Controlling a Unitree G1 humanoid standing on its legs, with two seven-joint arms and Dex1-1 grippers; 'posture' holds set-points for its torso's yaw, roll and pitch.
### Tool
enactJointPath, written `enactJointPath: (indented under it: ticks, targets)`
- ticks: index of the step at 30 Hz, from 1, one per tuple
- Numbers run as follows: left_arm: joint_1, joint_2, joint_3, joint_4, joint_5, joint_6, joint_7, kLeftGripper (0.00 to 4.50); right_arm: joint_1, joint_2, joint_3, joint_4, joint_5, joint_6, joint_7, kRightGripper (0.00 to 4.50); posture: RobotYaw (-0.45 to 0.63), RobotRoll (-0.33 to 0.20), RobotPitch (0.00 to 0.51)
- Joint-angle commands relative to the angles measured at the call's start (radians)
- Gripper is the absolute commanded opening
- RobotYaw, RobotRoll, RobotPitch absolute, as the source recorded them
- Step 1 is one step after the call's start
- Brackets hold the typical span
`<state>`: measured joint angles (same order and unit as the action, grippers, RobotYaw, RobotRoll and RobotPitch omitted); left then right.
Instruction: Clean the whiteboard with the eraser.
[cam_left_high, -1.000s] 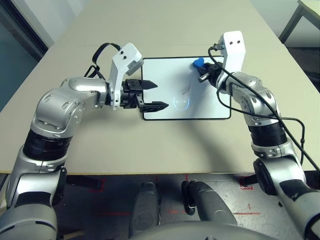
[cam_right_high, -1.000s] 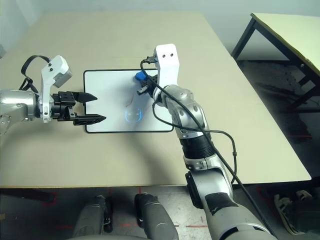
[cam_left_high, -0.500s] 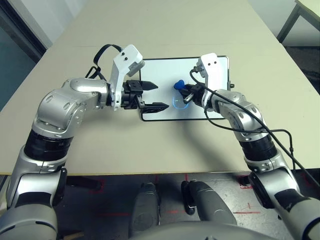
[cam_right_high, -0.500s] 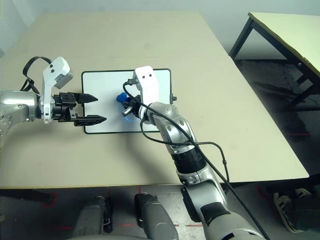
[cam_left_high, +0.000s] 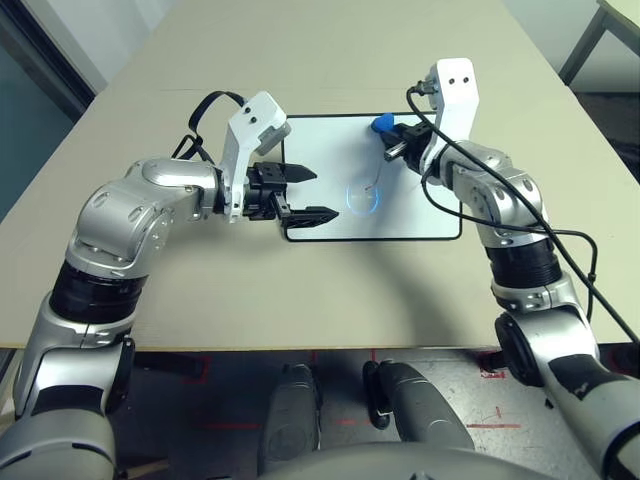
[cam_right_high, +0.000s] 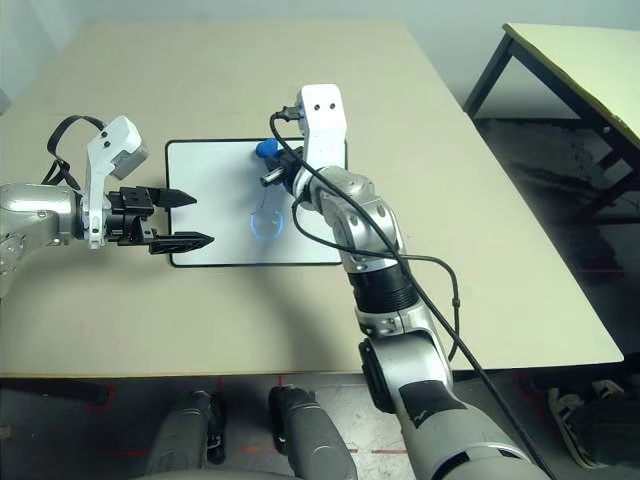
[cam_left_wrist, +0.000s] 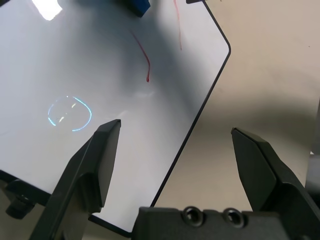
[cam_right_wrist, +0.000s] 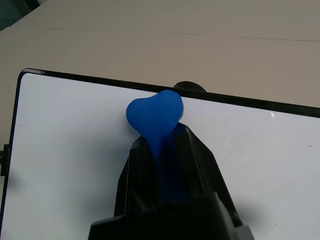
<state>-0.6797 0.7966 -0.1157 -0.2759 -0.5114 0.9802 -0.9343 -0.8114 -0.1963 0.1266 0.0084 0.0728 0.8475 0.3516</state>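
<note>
The black-framed whiteboard (cam_left_high: 372, 180) lies flat (faint red strokes, blue ring reflection), the blue eraser (cam_left_high: 382, 125) near its twelve-o'clock edge.

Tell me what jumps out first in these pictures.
The bright blue eraser stands out, pinched in the right gripper over the far edge of the whiteboard. A blue ring reflection and a thin red stroke sit on the board's middle. The left gripper hangs open over the board's left edge.
</note>
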Motion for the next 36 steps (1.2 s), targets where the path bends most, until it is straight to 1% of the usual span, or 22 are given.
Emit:
enactJointPath:
  ticks: [1,6,9,13,20,23,27,31,33,36]
  targets:
    - [0.007,0.006,-0.011,-0.001,0.001,0.000,-0.007,4.50,0.078,0.019,0.031,0.028,0.023,0.074,0.017,0.62,-0.04,0.000,0.147]
    - [0.010,0.005,-0.010,-0.006,0.000,0.002,-0.006,4.50,0.178,0.027,0.073,0.031,0.029,0.094,0.044,0.62,-0.04,0.000,0.149]
    - [0.013,0.005,-0.010,-0.010,0.000,0.004,-0.005,4.50,0.216,0.024,0.091,0.059,0.028,0.086,0.056,0.62,-0.04,0.000,0.150]
    - [0.015,0.005,-0.011,-0.015,-0.002,0.007,-0.003,4.50,0.241,0.023,0.101,0.100,0.026,0.073,0.067,0.62,-0.04,0.000,0.150]
    - [0.012,0.007,-0.013,-0.012,0.000,0.006,-0.006,4.50,0.251,0.032,0.109,0.161,0.020,0.041,0.076,0.62,-0.03,0.000,0.149]
    - [0.010,0.007,-0.014,-0.009,0.001,0.005,-0.007,4.50,0.239,0.021,0.100,0.170,0.006,0.009,0.064,0.62,-0.03,0.000,0.149]
    - [0.014,0.011,-0.013,-0.007,0.003,0.002,-0.009,4.50,0.181,-0.021,0.071,0.140,-0.027,-0.027,0.026,0.62,-0.03,0.000,0.149]
    - [0.021,0.014,-0.014,-0.002,0.004,-0.003,-0.013,4.50,0.084,-0.058,0.032,0.082,-0.038,-0.013,-0.011,0.62,-0.03,0.000,0.150]
    - [0.025,0.015,-0.016,0.002,0.006,-0.006,-0.014,4.50,0.050,-0.065,0.029,0.066,-0.038,-0.003,-0.019,0.62,-0.04,0.000,0.147]
    - [0.028,0.017,-0.021,0.017,0.014,-0.016,-0.018,4.50,0.028,-0.066,0.042,0.053,-0.046,0.012,-0.021,0.62,-0.04,0.000,0.144]
